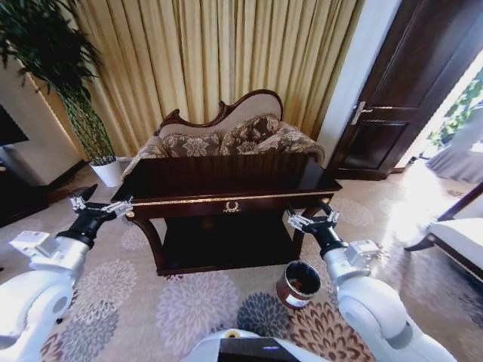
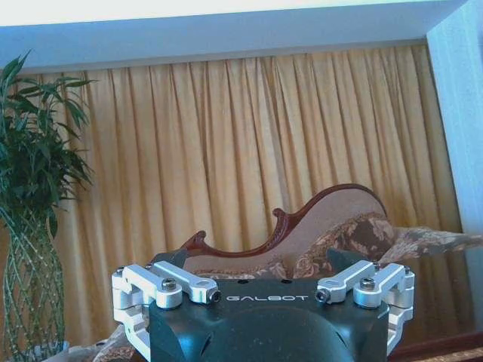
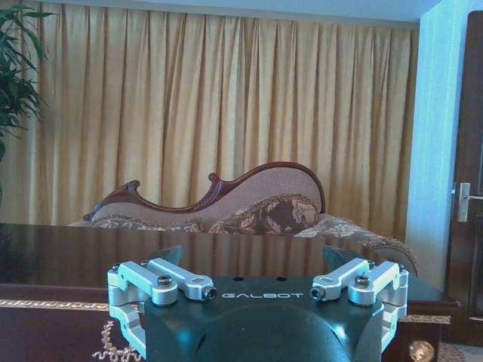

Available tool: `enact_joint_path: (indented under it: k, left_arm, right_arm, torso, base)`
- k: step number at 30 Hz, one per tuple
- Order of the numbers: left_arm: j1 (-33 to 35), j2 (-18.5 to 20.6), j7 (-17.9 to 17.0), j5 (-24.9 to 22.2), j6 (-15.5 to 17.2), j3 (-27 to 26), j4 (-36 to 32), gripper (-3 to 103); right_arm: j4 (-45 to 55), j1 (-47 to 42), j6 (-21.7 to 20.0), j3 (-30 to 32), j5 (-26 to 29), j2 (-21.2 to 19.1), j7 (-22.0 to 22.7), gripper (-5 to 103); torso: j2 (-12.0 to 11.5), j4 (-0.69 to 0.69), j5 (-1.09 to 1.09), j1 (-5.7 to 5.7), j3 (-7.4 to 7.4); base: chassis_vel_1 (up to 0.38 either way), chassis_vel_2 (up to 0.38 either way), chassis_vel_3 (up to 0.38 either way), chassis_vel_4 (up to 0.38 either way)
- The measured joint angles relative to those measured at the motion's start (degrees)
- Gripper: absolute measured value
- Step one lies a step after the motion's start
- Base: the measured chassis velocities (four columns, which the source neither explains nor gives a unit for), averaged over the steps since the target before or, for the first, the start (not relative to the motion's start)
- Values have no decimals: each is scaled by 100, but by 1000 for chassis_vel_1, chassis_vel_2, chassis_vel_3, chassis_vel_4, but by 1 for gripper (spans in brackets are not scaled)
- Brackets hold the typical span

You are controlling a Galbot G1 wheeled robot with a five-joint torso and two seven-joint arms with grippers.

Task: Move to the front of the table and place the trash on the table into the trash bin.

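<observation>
One dark glossy table point(image 1: 226, 185) with gold trim stands ahead, its top showing no trash. One patterned sofa point(image 1: 226, 139) sits behind it before gold curtains point(image 1: 211, 53). One round brown bin point(image 1: 297, 284) stands on the floral carpet point(image 1: 189, 309) by the table's right leg. Two grippers, left point(image 1: 98, 202) and right point(image 1: 313, 219), hover at the table's front corners, fingers spread.

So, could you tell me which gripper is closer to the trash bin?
The right gripper: the trash bin stands on the carpet just below it, while the left gripper is by the table's opposite corner.
</observation>
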Motion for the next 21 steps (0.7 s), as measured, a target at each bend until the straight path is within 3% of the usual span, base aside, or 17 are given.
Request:
enact_joint_path:
  k: [21]
  left_arm:
    - [141,-68,-5,-1,-29,-33,-111,100]
  right_arm:
    - [-26,27,17,23,51,-97,-1,100]
  torso:
    - [0,0,0,1,0]
  base:
    - [111,-119,-112,117]
